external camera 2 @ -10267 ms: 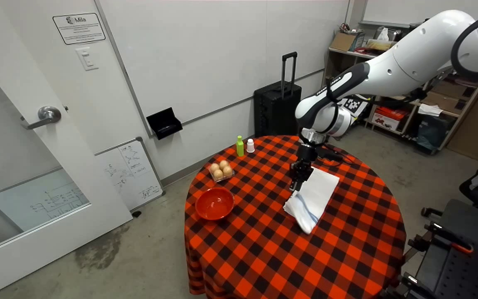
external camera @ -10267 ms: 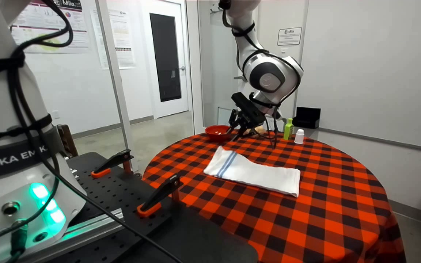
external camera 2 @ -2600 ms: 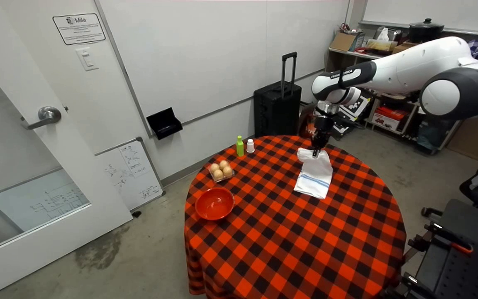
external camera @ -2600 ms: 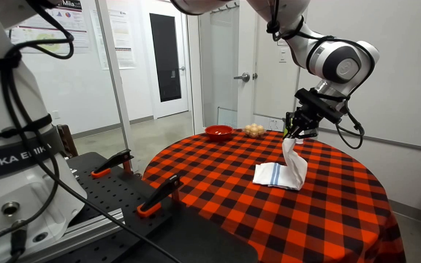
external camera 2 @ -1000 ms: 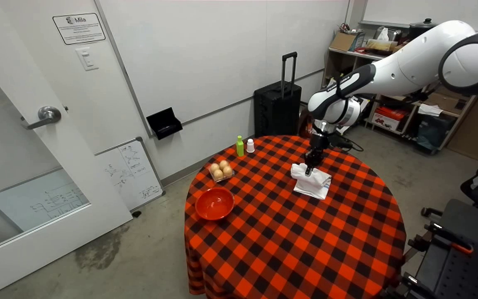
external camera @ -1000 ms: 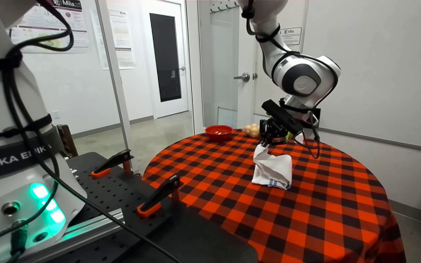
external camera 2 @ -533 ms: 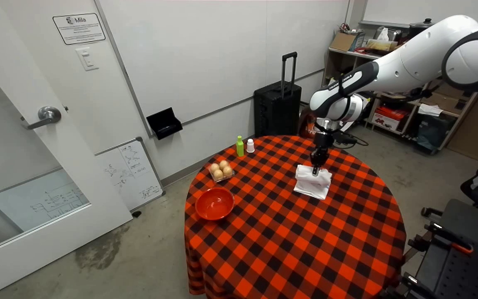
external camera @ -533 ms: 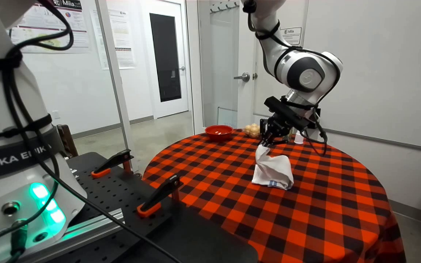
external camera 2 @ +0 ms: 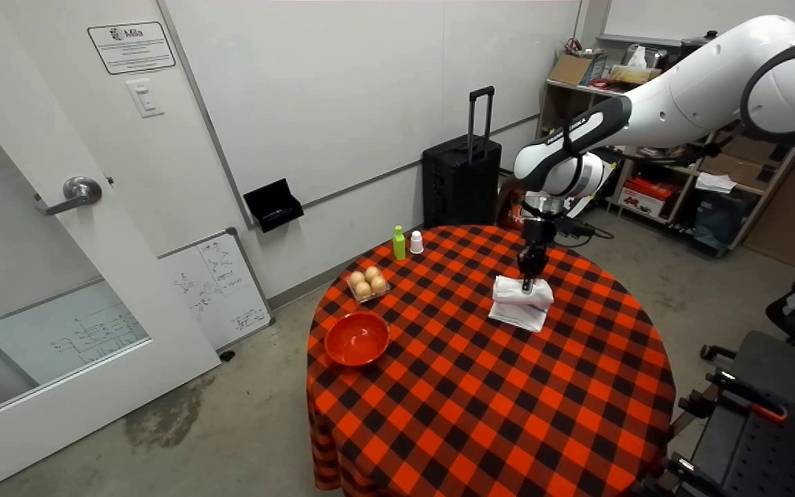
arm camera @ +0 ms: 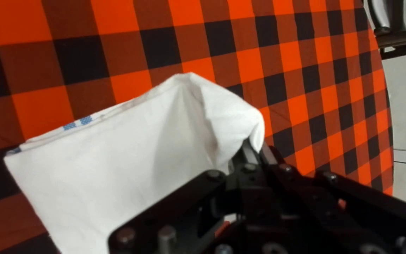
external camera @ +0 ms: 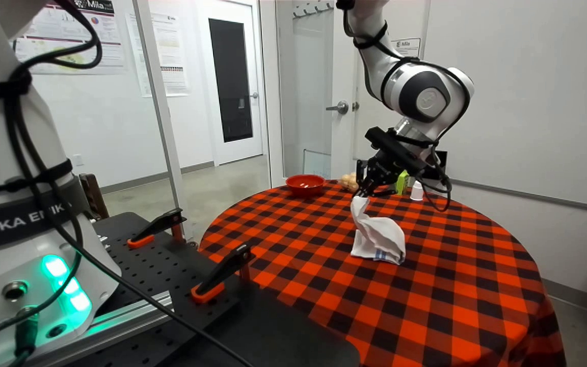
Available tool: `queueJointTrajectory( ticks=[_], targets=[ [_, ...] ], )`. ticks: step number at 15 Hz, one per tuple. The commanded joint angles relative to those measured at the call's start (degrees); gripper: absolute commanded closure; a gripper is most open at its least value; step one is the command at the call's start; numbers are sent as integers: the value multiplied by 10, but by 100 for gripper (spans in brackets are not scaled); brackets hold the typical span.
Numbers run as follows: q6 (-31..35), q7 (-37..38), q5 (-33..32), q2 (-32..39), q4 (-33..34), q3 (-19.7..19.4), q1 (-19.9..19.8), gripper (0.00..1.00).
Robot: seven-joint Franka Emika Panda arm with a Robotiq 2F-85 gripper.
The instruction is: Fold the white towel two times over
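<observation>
While the jaws are clamped on part of the white towel [arm camera: 118,169], that gripped piece stands raised and bent, and the rest lies beneath in folded layers. Blue stripes [arm camera: 86,120] show at one layered edge. Underneath spreads a red-and-black checked tablecloth [external camera 2: 432,400], covering the round worktop [external camera: 467,285]. Well apart from the towel, toward the worktop's edge, a red bowl [external camera 2: 357,339] sits near some eggs [external camera 2: 374,279] in a clear carton [external camera 2: 375,297]; farther along, a green bottle [external camera 2: 399,244] stands upright just beside a white cup [external camera 2: 417,242]. In an exterior view the jaws and the black housing [external camera: 394,149] above them come in front of the eggs and the bottle, hiding part of each. The arm [external camera 2: 687,93] slants in over the worktop and hides some of the shelving [external camera 2: 584,88] behind it. Past the worktop stands a black case [external camera 2: 462,179] with a raised handle, and beside the worktop two black-and-orange clamps [external camera: 222,269] sit on a dark plate [external camera: 293,326].
</observation>
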Motion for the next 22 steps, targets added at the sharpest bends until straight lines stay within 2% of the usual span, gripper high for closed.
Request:
queueJointTrajectory(
  ticks=[1, 10, 11, 15, 19, 22],
  targets=[
    [-13, -1, -4, -29, -35, -7, 9, 70],
    [-11, -5, 38, -48, -44, 2, -1, 5],
    [-10, -4, 41, -47, -38, 0, -1, 1],
    [2, -7, 37, -35, -12, -9, -3, 0],
    [-12, -48, 15, -24, 13, -16, -10, 0],
    [22, -45, 19, -16, 31, -27, -15, 0]
  ],
)
